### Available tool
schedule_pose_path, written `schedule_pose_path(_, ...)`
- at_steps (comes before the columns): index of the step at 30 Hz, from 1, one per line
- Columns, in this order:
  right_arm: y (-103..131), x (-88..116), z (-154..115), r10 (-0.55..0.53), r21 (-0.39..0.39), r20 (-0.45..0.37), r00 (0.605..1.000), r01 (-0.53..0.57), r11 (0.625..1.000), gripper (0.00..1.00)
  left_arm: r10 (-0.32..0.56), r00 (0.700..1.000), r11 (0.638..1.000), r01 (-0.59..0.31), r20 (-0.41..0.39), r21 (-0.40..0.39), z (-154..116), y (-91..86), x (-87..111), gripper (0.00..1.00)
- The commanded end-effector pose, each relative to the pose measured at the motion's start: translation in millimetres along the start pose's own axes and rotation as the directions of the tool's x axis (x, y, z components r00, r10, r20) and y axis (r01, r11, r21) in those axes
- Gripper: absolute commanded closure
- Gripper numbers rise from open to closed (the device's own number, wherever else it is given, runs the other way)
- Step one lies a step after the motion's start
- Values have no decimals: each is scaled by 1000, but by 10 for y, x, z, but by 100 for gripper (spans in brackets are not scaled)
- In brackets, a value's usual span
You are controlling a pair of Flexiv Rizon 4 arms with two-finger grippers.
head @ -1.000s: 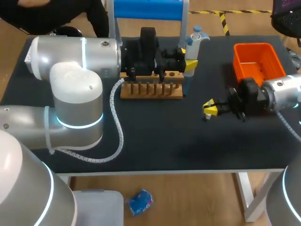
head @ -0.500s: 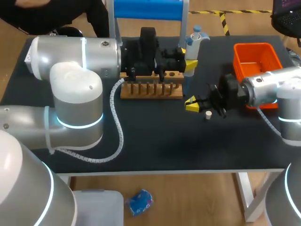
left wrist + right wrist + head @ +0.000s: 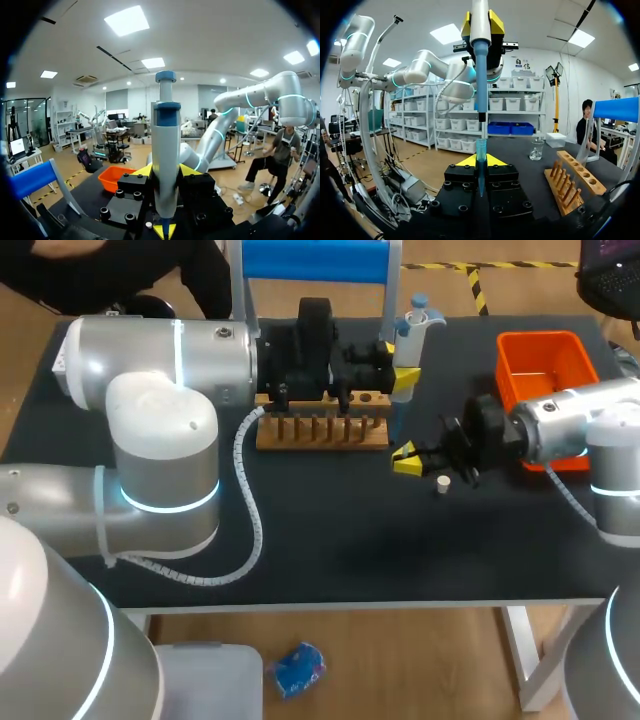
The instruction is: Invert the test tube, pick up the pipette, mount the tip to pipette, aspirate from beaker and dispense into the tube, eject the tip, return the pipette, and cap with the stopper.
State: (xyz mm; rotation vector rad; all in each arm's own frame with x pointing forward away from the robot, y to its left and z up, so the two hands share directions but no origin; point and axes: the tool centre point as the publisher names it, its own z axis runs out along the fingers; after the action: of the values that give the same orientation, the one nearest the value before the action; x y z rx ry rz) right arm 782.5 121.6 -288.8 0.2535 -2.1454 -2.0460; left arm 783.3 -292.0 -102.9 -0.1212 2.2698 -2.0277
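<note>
Head view: the pipette (image 3: pixel 413 325) is picked up and stands upright in the left gripper (image 3: pixel 396 368), at the right end of the wooden rack (image 3: pixel 322 428). The left arm comes across the far side, fingers pointing right. The right gripper (image 3: pixel 407 459) sits low, just near of the pipette's lower end, its arm reaching left in front of the orange bin (image 3: pixel 545 365). The stopper (image 3: pixel 442 481) lies on the table (image 3: pixel 330 550) beside it, so capping isn't done. Left wrist view: fingers clenched on the pipette body, plunger end up. Right wrist view: the right gripper grasps the tip (image 3: pixel 480 149) upright btwn its fingers, w/ the pipette nose directly above; contact can't be told. The beaker (image 3: pixel 536 148) stands beyond, near the rack. Judged: tip mounting is in hand; aspirate, dispense, eject, return and cap are left. Whether the test tube got inverted can't be told.
</note>
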Motion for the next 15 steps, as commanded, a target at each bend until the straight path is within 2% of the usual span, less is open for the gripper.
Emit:
schedule_pose_path(1, -43, -66, 92, -1, 2, -20, 1000, 1, 1000, 100, -1, 1000, 1000, 1, 1, 0, 8, -6, 0, 100)
schedule_pose_path(6, -62, -154, 154, -3, 11, -55, 999, 4, 1000, 100, -1, 1000, 1000, 1, 1, 0, 8, -6, 0, 100)
schedule_pose_path(15, -10, -165, 160, -18, 18, -77, 997, 19, 1000, 100, -1, 1000, 1000, 1, 1, 0, 8, -6, 0, 100)
